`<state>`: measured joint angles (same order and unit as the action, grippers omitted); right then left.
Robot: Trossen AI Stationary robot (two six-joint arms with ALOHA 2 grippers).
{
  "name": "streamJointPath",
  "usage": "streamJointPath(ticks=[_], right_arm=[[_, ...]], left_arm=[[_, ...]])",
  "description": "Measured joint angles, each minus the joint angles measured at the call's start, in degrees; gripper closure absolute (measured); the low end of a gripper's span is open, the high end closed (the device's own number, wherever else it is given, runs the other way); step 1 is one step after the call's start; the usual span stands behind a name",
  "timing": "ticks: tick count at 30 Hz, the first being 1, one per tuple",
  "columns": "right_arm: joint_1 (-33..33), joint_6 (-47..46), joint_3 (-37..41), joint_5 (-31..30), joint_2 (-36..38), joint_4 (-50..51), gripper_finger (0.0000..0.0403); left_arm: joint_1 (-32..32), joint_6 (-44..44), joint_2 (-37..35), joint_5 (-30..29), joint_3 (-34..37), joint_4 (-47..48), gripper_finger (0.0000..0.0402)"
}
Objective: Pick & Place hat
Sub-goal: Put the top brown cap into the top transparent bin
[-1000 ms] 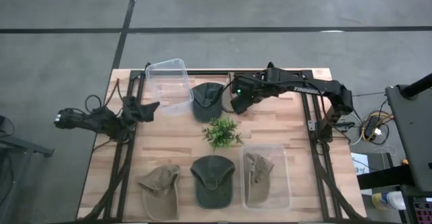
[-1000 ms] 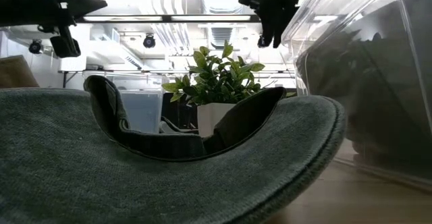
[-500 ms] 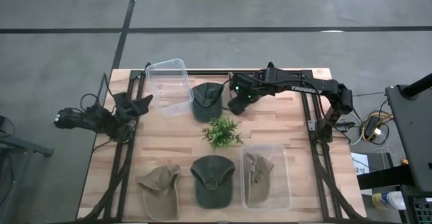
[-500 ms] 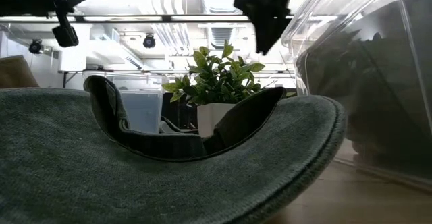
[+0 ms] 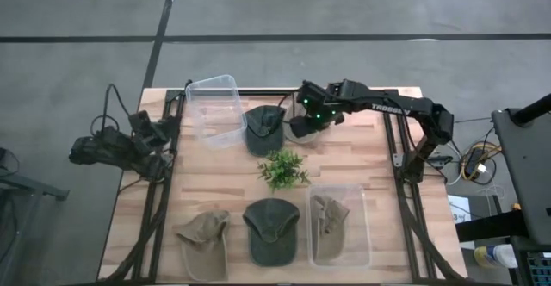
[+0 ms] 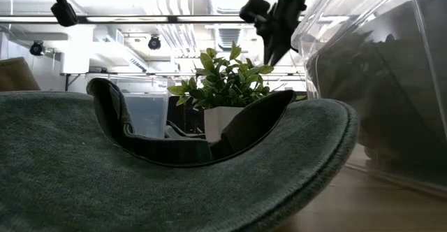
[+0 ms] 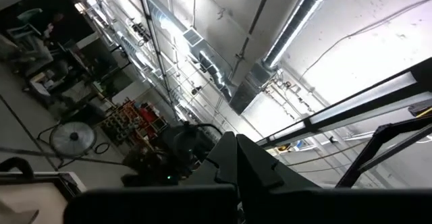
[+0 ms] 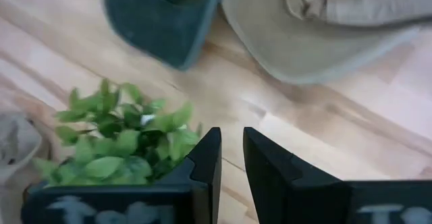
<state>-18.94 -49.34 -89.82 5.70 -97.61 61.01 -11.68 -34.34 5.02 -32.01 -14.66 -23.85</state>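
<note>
The right gripper point(image 5: 297, 129), fingers narrowly parted and empty, hovers just right of the dark green hat point(image 5: 263, 128) at upper centre; descending, it could clip the plant point(image 5: 282, 168).

A green hat point(image 6: 174, 183) fills the foreground before a potted plant point(image 6: 225, 85).

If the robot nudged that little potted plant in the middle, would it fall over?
Probably fairly easily. The potted plant has bushy leaves spreading wider than its small white pot, so it looks top-heavy. It also seems light, so it might slide across the wooden table first.
</note>
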Motion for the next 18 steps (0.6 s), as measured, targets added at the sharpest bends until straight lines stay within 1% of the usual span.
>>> streamJointPath(ticks=[5,8,10,15,18], right_arm=[[-3.58,-0.83,4.19,4.46,2.04,-2.33,0.0345],[-4.11,0.01,7.0,4.17,4.33,-2.94,0.0345],[-4.33,0.71,8.84,1.3,6.09,-2.89,0.0345],[-5.24,1.88,11.98,-8.4,12.98,-1.51,0.0345],[-5.05,2.52,13.86,-10.08,17.32,-1.2,0.0344]], left_arm=[[0.0,-0.05,0.18,0.04,-0.02,0.4,0.0401],[0.0,-0.06,0.36,0.04,-0.02,0.39,0.0401],[0.0,-0.18,0.42,0.04,-0.02,0.39,0.0401],[0.02,-1.16,0.42,0.04,-0.02,0.35,0.0401],[0.02,-1.24,0.4,-0.01,-0.02,0.34,0.0401]])
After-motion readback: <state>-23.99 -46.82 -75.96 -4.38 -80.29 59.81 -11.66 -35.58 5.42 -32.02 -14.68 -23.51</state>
